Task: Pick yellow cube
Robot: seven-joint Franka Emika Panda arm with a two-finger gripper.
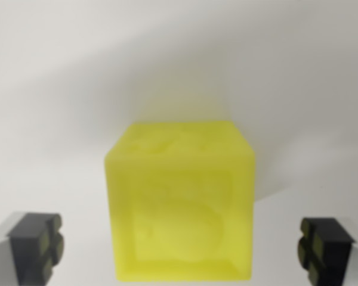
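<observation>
The gripper (179,247) stands wide, one dark pad (37,244) on each side of the yellow cube (180,202), neither touching it. The cube sits centred on the pale tabletop (59,89). I'd lower squarely, then close evenly on its flat sides.

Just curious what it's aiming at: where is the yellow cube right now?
In the wrist view, the yellow cube sits low and central on the white surface, between the open end effector fingers, touching neither.
</observation>
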